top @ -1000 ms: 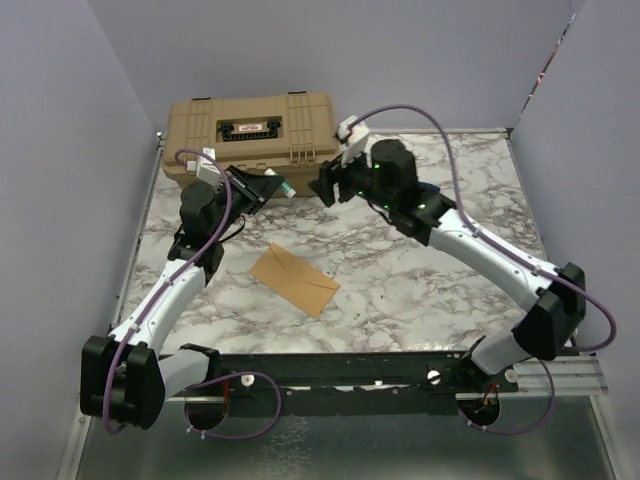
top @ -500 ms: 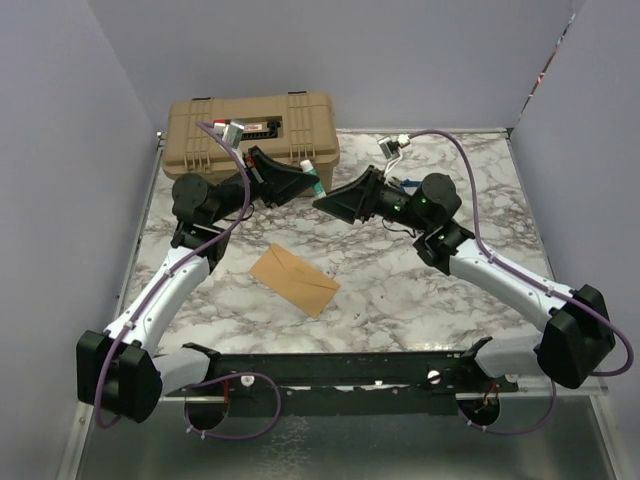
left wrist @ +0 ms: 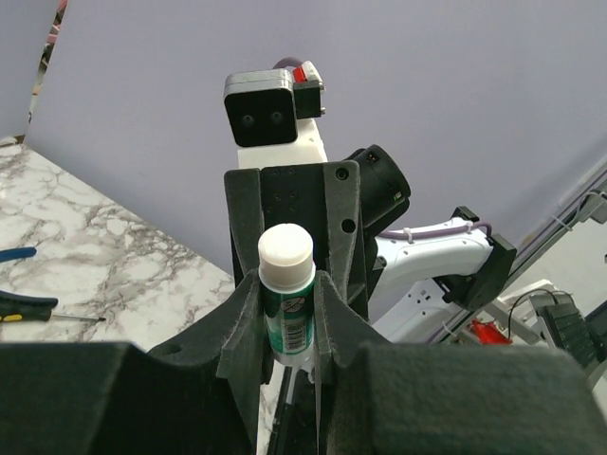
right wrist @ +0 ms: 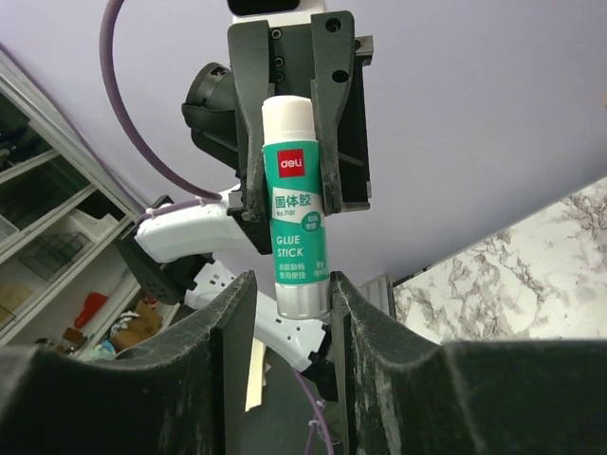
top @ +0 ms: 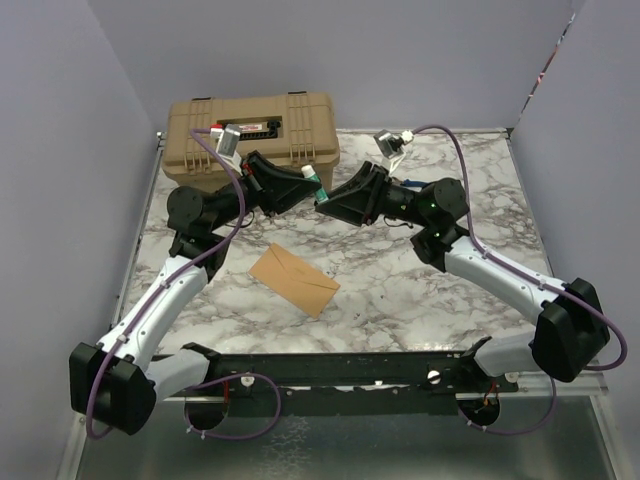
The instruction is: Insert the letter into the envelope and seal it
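From above, both arms are raised over the far half of the marble surface, and their tips meet in the air in front of the tan case, which sits at the far left corner. The left fingers are clenched on a glue stick. The right fingers reach in to it from the opposite side. The envelope lies flat and askew on the surface, left of the middle and nearer the near edge than the far one, well apart from both arms.

In the left wrist view, the left fingers press on both sides of the green-labelled glue stick, whose white end points up toward the camera. The right fingers stand just behind that white end. A blue-handled tool and a black and yellow screwdriver lie on the surface at the left.

In the right wrist view, the glue stick runs lengthwise away from the camera, with the left fingers grasping its far part. The right fingers flank its near end. One looks to be against it, while a sliver of gap shows at the other, so I cannot tell whether they grip it. A corner of the surface shows at lower right.
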